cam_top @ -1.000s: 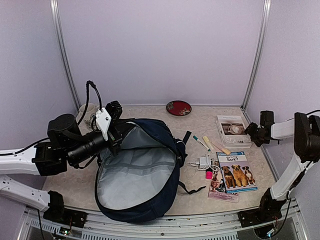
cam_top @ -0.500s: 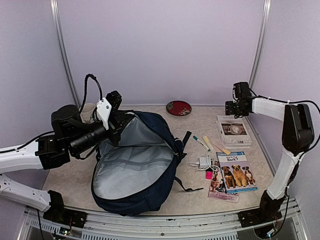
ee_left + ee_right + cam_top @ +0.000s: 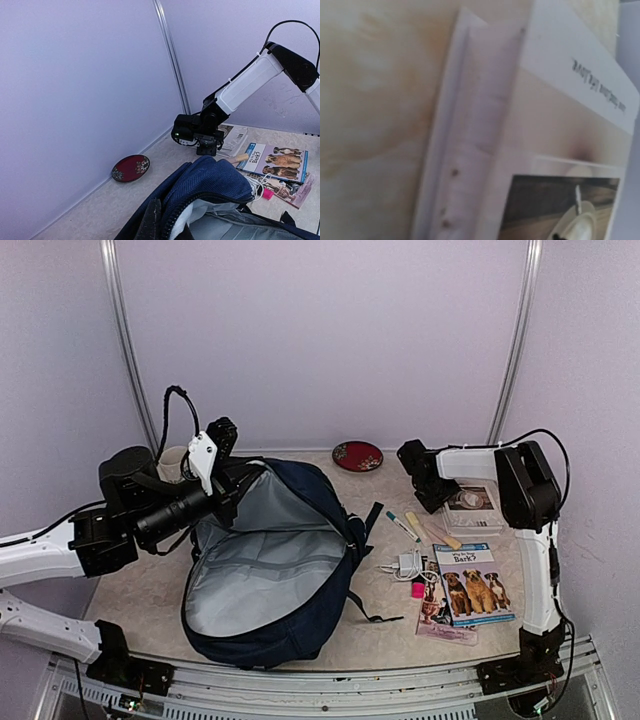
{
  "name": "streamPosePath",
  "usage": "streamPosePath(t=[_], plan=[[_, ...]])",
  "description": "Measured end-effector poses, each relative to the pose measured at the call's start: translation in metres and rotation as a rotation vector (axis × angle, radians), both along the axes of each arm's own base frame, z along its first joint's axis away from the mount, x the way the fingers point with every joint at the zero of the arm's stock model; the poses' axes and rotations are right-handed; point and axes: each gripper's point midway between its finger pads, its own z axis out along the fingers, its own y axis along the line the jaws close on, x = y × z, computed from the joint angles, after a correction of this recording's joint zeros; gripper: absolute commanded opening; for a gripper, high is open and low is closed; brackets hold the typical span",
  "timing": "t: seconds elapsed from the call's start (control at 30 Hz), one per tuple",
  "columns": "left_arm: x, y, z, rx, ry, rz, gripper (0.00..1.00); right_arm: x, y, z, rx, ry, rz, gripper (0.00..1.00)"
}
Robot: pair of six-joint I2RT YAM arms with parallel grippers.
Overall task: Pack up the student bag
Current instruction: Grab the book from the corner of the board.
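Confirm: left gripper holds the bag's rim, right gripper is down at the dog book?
No: the right gripper is at the white coffee-cup book, not the dog book, as the right wrist view shows. The left gripper does hold the student bag's rim.

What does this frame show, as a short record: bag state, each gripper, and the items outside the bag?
bag: student bag lies on the table, main compartment unzipped, grey lining showing, nothing visible inside
left: left gripper shut on the bag's upper rim, lifting it open
right: right gripper low at the left edge of the white book; part open
outside bag: dog book, green marker, charger, red dish
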Motion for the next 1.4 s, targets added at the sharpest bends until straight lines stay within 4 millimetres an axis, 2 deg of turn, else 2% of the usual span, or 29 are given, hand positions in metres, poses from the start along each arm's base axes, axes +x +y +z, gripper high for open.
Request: streamPosePath(t=[0.1, 0.47, 0.83, 0.97, 1.1, 1.27, 1.4], plan=[[0.000, 0.001, 0.000, -0.003, 0.001, -0.001, 0.00, -0.001, -0.009, -0.006, -0.080, 0.017, -0.015, 0.62], [0.000, 0.007, -0.003, -0.006, 0.004, -0.006, 0.00, -0.015, -0.027, 0.000, -0.268, 0.039, -0.034, 0.63], [0.001, 0.015, -0.005, -0.013, 0.006, 0.003, 0.00, -0.018, -0.028, 0.012, -0.292, 0.025, -0.028, 0.57], [0.002, 0.017, -0.005, -0.016, 0.005, 0.004, 0.00, -0.017, -0.029, 0.013, -0.295, 0.019, -0.024, 0.57], [0.002, 0.020, -0.005, -0.018, 0.003, 0.007, 0.00, -0.020, -0.037, 0.010, -0.314, 0.029, -0.036, 0.57], [0.004, 0.025, -0.004, -0.025, 0.002, 0.015, 0.00, -0.033, -0.059, -0.001, -0.355, 0.079, -0.056, 0.57], [0.004, 0.025, -0.004, -0.029, 0.003, 0.014, 0.00, -0.038, -0.075, -0.001, -0.399, 0.099, -0.068, 0.53]])
